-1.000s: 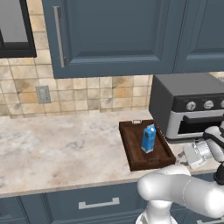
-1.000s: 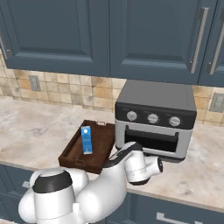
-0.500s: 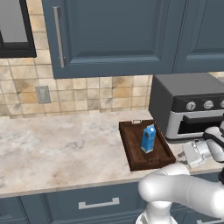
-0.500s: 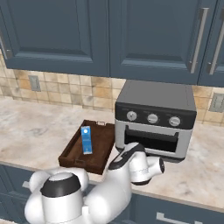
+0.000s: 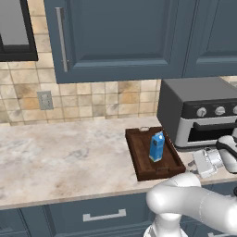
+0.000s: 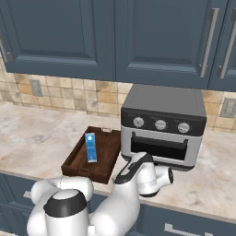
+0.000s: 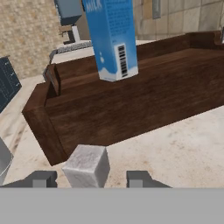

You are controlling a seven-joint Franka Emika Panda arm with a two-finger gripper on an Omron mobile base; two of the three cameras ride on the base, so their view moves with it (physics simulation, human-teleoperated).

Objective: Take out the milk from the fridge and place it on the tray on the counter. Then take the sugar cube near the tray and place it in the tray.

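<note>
The blue milk carton stands upright inside the dark brown tray on the beige counter. In the hand view the milk rises beyond the tray's near rim. A whitish sugar cube sits just outside that rim, on the side towards the toaster oven. My gripper is low over the counter with one fingertip on each side of the cube, still open. From the left base view the gripper is right of the tray. The fridge is out of view.
A grey toaster oven stands on the counter right of the tray, close behind my hand. Dark blue cabinets hang above and drawers with silver handles run below. Left of the tray lies open worktop.
The jaws have stayed wide open around the sugar cube. The milk and the tray have not moved.
</note>
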